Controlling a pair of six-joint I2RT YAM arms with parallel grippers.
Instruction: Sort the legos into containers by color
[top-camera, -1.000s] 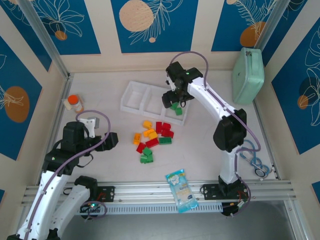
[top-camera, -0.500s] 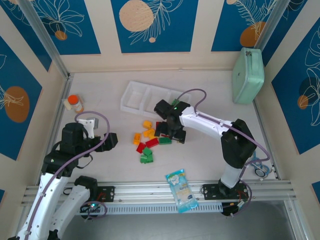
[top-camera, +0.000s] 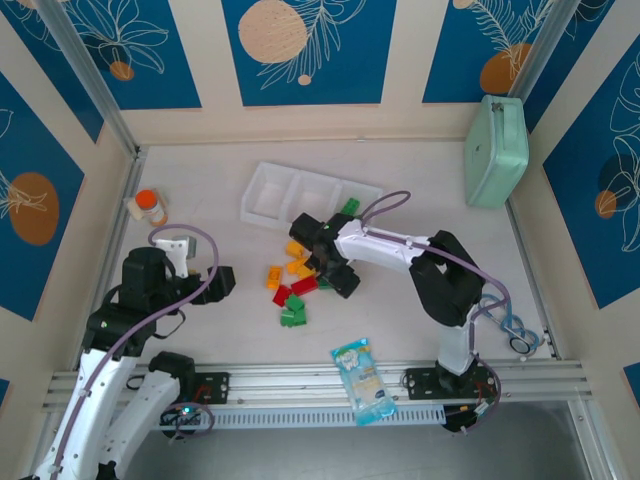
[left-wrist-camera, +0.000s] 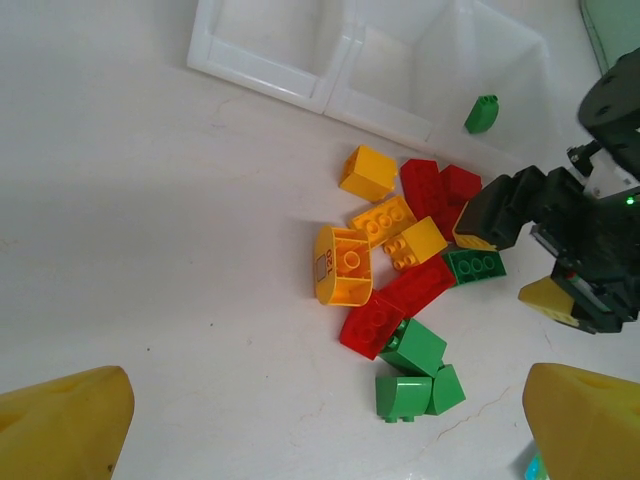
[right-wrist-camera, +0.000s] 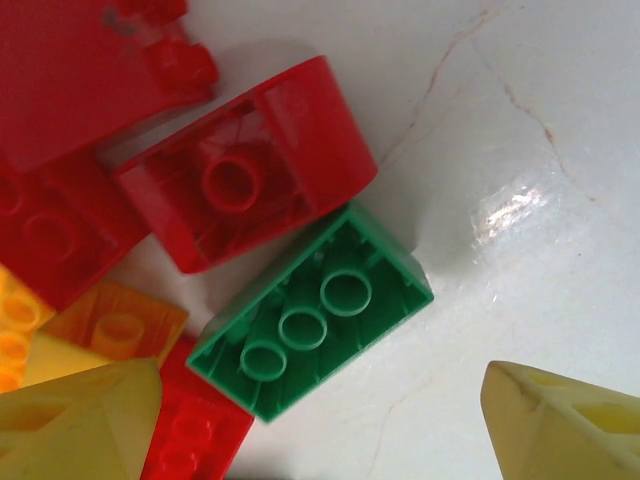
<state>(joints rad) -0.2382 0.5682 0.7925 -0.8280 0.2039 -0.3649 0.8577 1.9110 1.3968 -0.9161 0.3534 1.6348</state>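
Observation:
The legos lie in a loose pile on the table. In the top view I see yellow ones, red ones and green ones. The white three-compartment tray sits behind them, and two green bricks lie in its right compartment. My right gripper hangs open low over the pile's right side. In the right wrist view an upturned green brick lies just ahead of its open gripper, beside red bricks. My left gripper is open and empty, left of the pile.
An orange-capped bottle stands at the left. A blue-and-white snack packet lies at the near edge. A mint-green case leans at the back right. The right arm's cable arcs over the tray's right end.
My right arm swung from above the tray's right compartment down to the pile. The green brick it carried now lies in that compartment. The left arm has barely moved.

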